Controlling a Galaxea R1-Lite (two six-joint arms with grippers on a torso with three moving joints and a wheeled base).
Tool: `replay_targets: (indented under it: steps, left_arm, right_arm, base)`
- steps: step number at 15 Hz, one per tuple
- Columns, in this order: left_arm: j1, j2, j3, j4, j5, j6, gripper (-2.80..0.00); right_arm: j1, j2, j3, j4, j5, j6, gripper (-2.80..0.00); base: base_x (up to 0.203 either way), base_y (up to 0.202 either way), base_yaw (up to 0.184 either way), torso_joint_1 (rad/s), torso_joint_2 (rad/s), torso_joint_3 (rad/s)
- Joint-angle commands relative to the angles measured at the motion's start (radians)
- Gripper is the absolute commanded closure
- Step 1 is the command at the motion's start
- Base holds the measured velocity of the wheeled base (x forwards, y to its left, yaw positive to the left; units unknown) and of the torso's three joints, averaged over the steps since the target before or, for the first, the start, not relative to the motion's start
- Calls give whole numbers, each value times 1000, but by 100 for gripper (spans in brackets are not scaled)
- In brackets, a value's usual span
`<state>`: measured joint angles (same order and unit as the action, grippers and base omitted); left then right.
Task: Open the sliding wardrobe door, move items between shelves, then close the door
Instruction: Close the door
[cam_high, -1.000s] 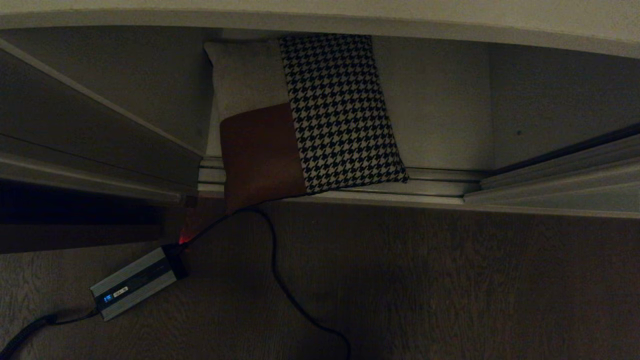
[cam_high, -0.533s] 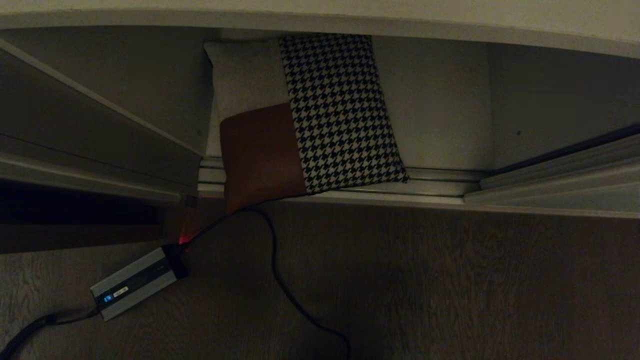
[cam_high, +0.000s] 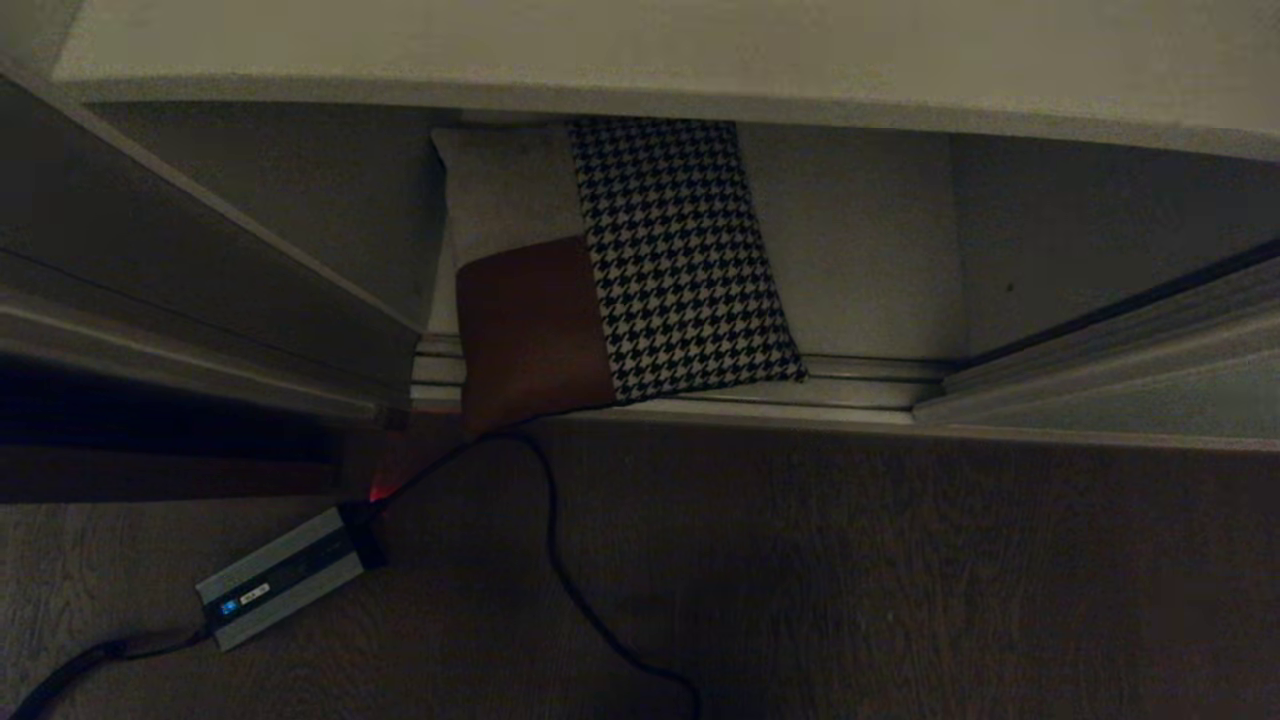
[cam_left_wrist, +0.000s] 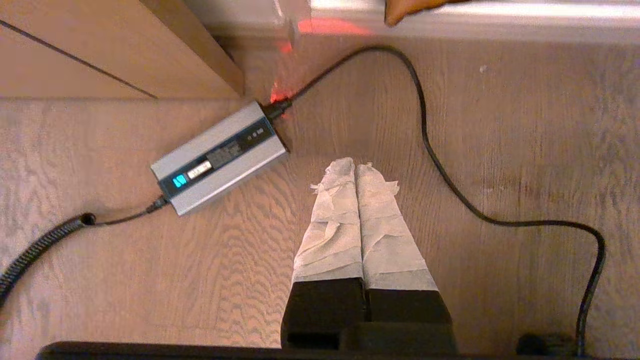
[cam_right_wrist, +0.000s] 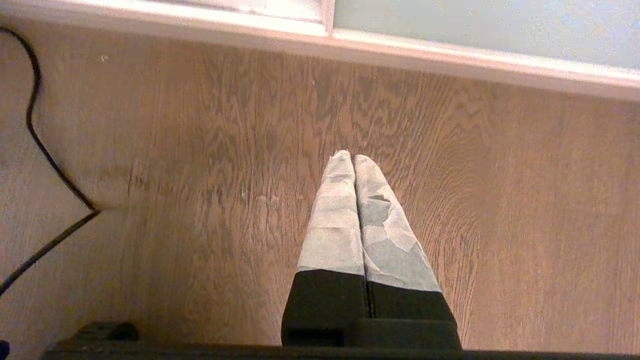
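The wardrobe stands open in front of the robot. In the head view the square cushion with a black-and-white houndstooth pattern (cam_high: 680, 260), which has also a plain cream part and a brown part, lies on the lowest pale beige-grey shelf board (cam_high: 860, 240). Its near end hangs over the silver floor rails (cam_high: 860, 375) at the front edge. The large pale grey-green sliding door (cam_high: 1130, 380) is at the right side, and another shelf board (cam_high: 600, 50) crosses above the cushion.

Neither arm appears in the head view. The left gripper (cam_left_wrist: 356, 167) hangs over the dark wood-grain floor (cam_left_wrist: 500, 150) with its taped fingers pressed together and holding nothing. Near it lies a small silver-grey power brick with a blue light (cam_left_wrist: 220, 157), and a thin black cable (cam_left_wrist: 440, 165) curves past the fingers. The right gripper (cam_right_wrist: 352, 157) also points down at the floor, its fingers together and empty, near the frame of the door.

I judge that the door step is done and the moving of the cushion between shelves is now in hand. The next move calls for one arm to rise, to part its fingers and to reach the near end of the cushion. The cable lies very close to that end, so the fingers should avoid it.
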<state>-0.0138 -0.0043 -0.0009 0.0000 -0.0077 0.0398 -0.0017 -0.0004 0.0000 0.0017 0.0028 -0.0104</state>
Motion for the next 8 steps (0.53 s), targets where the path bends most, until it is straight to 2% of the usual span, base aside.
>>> replay_targets:
  steps: [1, 8]
  left_arm:
    - [0, 4, -1, 0, 0, -2, 0]
    - [0, 4, -1, 2, -3, 12, 0]
  right_arm:
    - [0, 0, 3, 0, 0, 0, 0]
    - [0, 0, 3, 0, 0, 0, 0]
  base:
    - [0, 0, 0, 0, 3, 207]
    - [0, 0, 0, -1, 1, 199]
